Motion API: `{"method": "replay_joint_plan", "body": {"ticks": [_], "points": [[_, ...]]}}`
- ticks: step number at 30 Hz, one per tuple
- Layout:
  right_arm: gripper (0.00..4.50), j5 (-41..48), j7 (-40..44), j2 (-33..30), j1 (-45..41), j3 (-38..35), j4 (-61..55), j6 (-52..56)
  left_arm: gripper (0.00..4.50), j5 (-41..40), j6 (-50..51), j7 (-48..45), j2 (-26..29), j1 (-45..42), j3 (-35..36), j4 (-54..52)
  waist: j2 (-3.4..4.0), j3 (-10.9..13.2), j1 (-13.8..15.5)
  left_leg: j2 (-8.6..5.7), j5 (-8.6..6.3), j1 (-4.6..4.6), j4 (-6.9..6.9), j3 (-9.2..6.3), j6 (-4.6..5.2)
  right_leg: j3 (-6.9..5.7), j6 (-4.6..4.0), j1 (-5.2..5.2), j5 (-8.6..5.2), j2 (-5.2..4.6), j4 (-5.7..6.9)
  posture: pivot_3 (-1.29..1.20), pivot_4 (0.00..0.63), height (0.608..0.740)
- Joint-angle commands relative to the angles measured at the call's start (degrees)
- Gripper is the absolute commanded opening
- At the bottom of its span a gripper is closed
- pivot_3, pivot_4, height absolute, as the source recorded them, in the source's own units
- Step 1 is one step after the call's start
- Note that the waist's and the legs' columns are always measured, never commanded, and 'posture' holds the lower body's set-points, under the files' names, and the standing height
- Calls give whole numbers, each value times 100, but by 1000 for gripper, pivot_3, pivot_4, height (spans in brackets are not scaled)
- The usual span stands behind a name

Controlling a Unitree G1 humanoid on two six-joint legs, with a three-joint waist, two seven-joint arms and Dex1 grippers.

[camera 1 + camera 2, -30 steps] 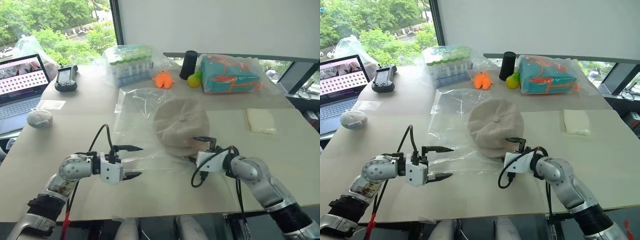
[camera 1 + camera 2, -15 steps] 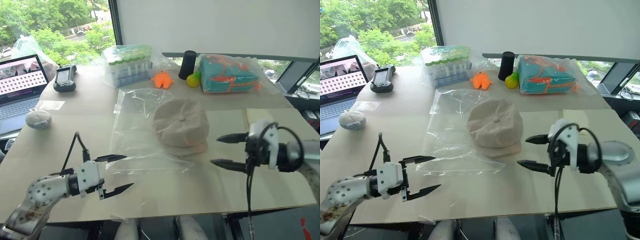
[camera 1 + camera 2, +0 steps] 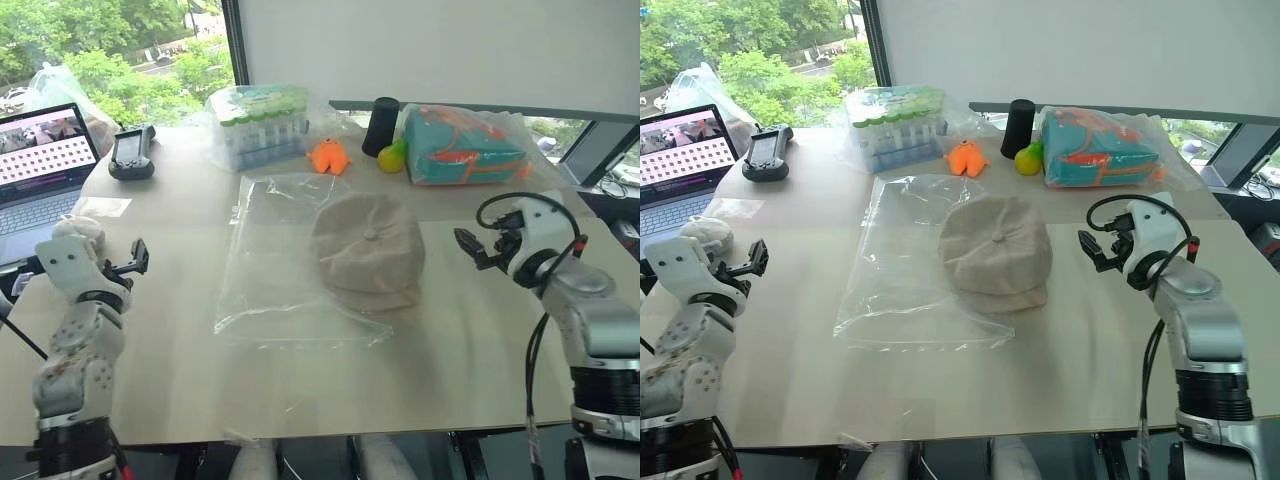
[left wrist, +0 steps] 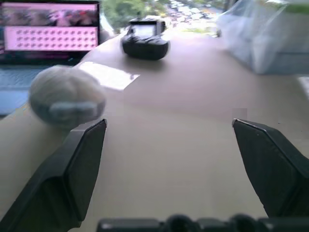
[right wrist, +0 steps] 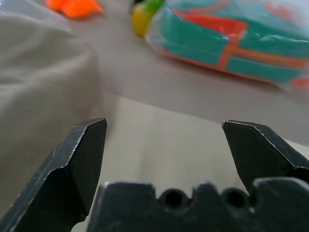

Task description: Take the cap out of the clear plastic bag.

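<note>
Beige-tan fabric identifies the cap (image 3: 367,252), which lies at the middle of the pale tabletop (image 3: 300,390) with its crown button facing up and its short brim toward the near edge. The clear plastic bag (image 3: 280,262) lies flat, its right portion at the cap; whether the cap is inside the film or resting on top of it cannot be determined from these views. The left gripper (image 4: 169,159) is raised off the table at the left edge, fingers (image 4: 79,164) spread wide and empty, pointing toward a small pale blue-grey plush ball (image 4: 65,95), a black handheld controller (image 4: 145,41) and an open laptop (image 3: 45,165). The right gripper (image 5: 166,154) is raised at the right side, well apart from the cap, fingers (image 5: 79,159) likewise spread and holding nothing. Along the far edge stand a clear pack of green-topped tubes (image 3: 255,125), an orange toy (image 3: 327,157), a black cylinder (image 3: 381,125), a yellow-green fruit-shaped object (image 3: 392,156) and a wrapped teal-and-orange bundle (image 3: 465,148).
</note>
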Motion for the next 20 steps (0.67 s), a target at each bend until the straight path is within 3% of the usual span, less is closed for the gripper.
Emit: {"method": "replay_joint_plan", "body": {"ticks": [1, 6, 20], "points": [[4500, -699, -677, 162, -147, 52, 412, -692, 4492, 682, -420, 274, -211, -89, -56, 436, 1, 0, -1, -1, 0, 2, -1, 0, 0, 0, 0, 2, 1, 0, -1, 0, 150, 740], [4500, -1110, -796, 294, -168, 238, 977, -1253, 4492, 866, -661, 55, -529, -101, -78, 733, 0, 0, -31, 0, 1, 11, 4, 0, 0, 0, -1, 12, 6, 2, 3, 0, 150, 740], [4500, -1147, -530, 609, 69, 273, 1334, -1878, 4492, 1005, -914, -1038, -612, -7, -311, 742, 0, 0, -47, 1, 1, 18, 6, 0, 0, 1, -1, 18, 6, 3, 6, 0, 150, 740]]}}
